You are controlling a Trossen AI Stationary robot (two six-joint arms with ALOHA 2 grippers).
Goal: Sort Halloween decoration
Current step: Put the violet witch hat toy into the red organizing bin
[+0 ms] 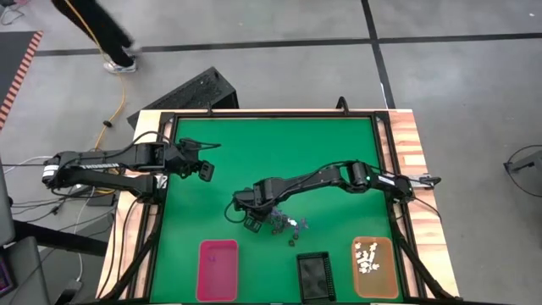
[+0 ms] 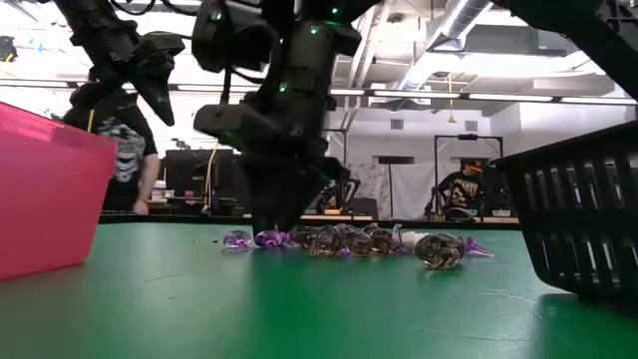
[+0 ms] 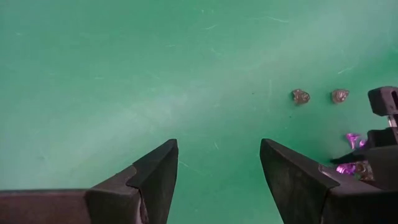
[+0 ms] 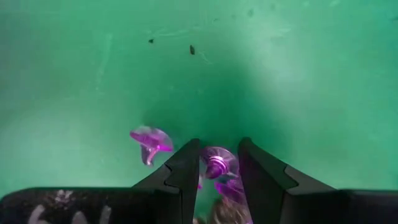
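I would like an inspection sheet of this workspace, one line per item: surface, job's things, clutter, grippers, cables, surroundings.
Surface: green mat in a wooden frame, with a few dark specks.
Job's things: a cluster of purple and clear trinkets lies mid-table; white trinkets lie in the orange tray; the pink tray looks empty; the contents of the black tray cannot be told.
Clutter: nothing seen.
Grippers: the right gripper is down at the cluster, fingers on either side of a purple trinket; the left gripper is open over bare mat.
Cables: a yellow cable lies on the floor.
Surroundings: a black crate behind the table; people in the room.
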